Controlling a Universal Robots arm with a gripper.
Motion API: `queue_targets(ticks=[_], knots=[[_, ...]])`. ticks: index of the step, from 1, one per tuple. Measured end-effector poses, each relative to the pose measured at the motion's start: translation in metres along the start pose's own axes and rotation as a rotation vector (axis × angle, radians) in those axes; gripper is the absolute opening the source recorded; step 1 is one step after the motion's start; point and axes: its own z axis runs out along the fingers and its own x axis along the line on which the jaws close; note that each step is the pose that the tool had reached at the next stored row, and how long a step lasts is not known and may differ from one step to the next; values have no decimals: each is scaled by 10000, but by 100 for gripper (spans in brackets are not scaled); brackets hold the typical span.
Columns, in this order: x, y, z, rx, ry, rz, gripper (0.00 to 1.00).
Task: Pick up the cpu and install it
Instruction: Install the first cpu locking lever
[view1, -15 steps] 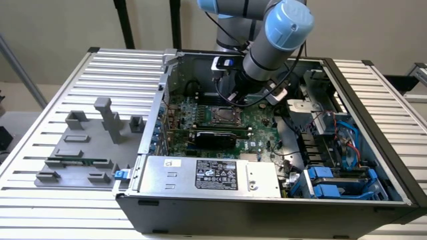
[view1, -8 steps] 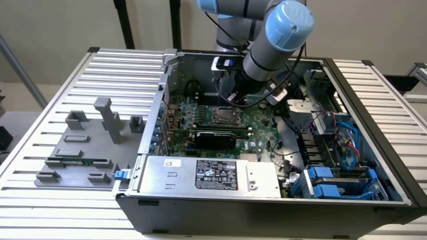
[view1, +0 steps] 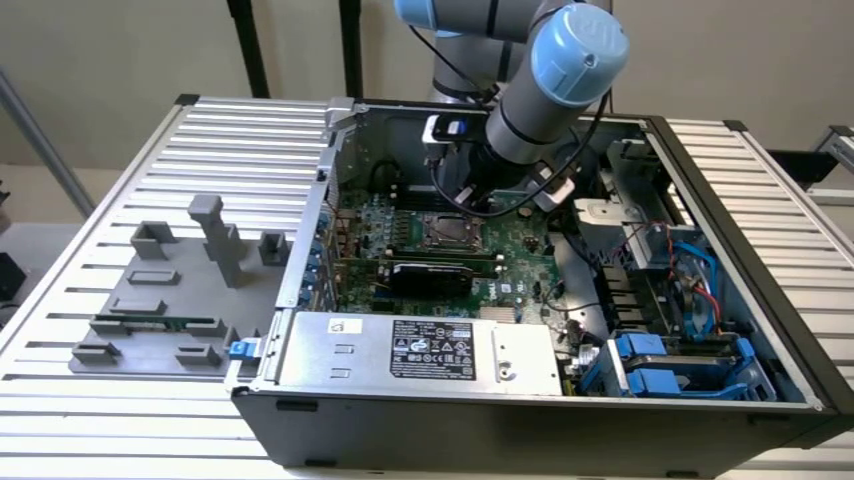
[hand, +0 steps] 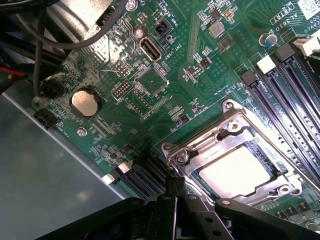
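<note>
The cpu (hand: 235, 172) is sitting in the socket (hand: 227, 127) on the motherboard (hand: 165, 75), silvery top up. The gripper (hand: 176, 192) is hovering just beside the socket's edge, fingers (hand: 171, 186) pinched together, holding nothing.

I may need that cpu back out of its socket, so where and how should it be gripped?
The cpu lies flat in the socket, its metal frame overlapping every edge. No side is free. Come straight down from above; its edges likely can't be pinched until that frame lifts.

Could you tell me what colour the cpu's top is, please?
Silvery-white; the cpu shows best in the wrist view, seated in its socket.
</note>
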Motion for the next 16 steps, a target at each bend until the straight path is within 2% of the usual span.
queue_targets(ticks=[12,16], knots=[[-7,13,19,126,37,-209,11],[-8,15,18,229,137,-279,11]])
